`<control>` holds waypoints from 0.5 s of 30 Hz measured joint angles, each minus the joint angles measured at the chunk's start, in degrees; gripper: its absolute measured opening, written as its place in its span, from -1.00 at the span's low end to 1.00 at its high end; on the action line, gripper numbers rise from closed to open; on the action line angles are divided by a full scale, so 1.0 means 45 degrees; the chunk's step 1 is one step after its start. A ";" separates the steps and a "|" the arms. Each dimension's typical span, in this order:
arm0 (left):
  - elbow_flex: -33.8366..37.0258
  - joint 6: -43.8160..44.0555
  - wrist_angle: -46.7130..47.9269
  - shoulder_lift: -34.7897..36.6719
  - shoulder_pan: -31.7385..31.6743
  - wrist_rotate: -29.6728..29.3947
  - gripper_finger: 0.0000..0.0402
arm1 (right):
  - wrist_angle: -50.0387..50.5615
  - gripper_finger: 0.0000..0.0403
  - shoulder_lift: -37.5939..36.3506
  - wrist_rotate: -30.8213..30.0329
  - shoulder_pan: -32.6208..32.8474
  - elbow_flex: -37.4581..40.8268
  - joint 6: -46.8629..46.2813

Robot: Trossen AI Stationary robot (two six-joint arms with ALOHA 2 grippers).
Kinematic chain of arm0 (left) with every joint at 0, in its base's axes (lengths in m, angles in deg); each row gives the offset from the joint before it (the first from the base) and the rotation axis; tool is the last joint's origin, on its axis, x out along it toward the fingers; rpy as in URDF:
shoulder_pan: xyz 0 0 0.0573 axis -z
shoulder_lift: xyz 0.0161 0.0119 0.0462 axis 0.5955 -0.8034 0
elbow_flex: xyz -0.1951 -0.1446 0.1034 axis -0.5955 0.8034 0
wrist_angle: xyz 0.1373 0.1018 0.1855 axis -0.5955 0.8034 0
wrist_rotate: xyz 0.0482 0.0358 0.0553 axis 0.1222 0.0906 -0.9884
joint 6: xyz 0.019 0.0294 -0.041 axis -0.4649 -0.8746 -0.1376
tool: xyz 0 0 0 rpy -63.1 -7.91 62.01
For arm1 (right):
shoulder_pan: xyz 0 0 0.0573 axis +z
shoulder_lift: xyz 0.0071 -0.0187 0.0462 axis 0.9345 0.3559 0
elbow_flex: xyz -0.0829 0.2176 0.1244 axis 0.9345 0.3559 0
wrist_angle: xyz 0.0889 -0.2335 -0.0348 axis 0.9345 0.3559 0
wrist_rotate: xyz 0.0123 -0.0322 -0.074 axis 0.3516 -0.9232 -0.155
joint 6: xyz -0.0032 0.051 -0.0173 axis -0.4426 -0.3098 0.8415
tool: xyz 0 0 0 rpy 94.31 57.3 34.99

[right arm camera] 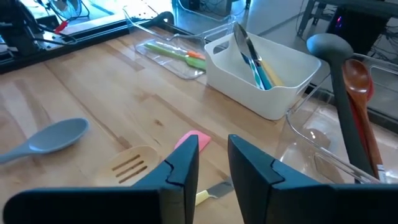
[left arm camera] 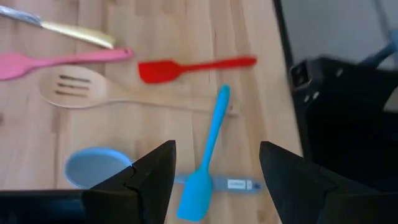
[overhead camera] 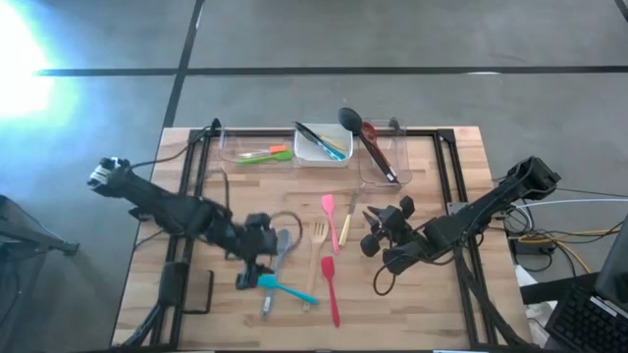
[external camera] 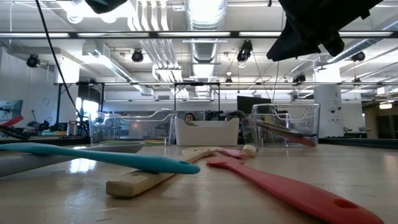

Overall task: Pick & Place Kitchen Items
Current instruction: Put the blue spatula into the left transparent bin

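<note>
wooden table (overhead camera: 442, 304) | white tub (overhead camera: 316, 154) centre-rear | clear tubs (overhead camera: 240, 147) flanking

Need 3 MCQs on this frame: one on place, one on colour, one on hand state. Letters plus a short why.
1. Where is the black ladle?
A. On bare table
B. In the right clear tub
C. In the left hand

2. What colour is the spatula seen between the left hand's fingers?
A. Teal
B. Orange
C. Green

3. How does the left hand stand?
A. Shut on a spoon
B. Shut on nothing
C. Open, holding nothing

Answers:
1 B: the high view shows its handle in the tub, bowl past the rim.
2 A: the left wrist view shows a teal blade and handle.
3 C: its fingers stand wide apart, with only table, spatula and spoon handle between.
</note>
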State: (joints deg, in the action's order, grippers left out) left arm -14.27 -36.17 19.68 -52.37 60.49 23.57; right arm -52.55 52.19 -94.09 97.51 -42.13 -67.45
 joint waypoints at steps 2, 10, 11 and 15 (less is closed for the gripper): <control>0.0000 0.0002 0.0000 -0.0536 0.0379 -0.0245 0.16 | -0.0027 -0.62 0.0000 0.0000 0.0000 0.0000 -0.0002; 0.0005 0.3219 -0.0112 -0.3154 0.0700 -0.1101 0.16 | -0.0082 -0.55 -0.0003 0.0000 0.0000 0.0000 -0.0187; 0.0005 0.3631 -0.0108 -0.3350 0.0696 -0.1002 0.16 | -0.0093 -0.55 0.0000 0.0000 0.0000 0.0000 -0.0186; 0.0000 0.2050 -0.0102 -0.3827 0.0707 0.1131 0.15 | -0.0080 -0.53 0.0000 -0.0005 0.0000 0.0000 -0.0082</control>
State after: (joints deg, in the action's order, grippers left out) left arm -14.27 -26.94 19.22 -69.60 63.67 28.66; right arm -52.91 52.19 -94.11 97.51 -42.13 -67.82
